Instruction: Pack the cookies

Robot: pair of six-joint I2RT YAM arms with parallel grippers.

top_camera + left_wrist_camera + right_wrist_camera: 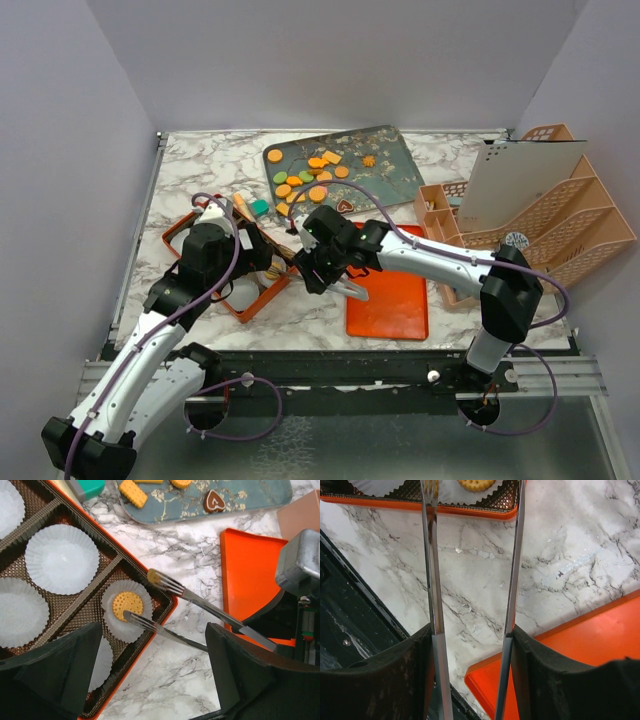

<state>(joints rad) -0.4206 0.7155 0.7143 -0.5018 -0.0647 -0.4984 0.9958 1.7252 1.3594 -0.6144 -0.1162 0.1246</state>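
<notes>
Several cookies, mostly orange with a few green, lie on a teal tray at the back; a brown heart cookie sits near its front edge. One round orange cookie lies in a white paper cup at the corner of the orange box; it also shows in the right wrist view. My right gripper is half open on metal tongs, whose spread tips hover at that cookie. My left gripper is open and empty above the box corner.
White paper cups fill the box's other compartments. An orange lid lies to the right of the box. A teal block lies beside the tray. A pink file rack stands at the right.
</notes>
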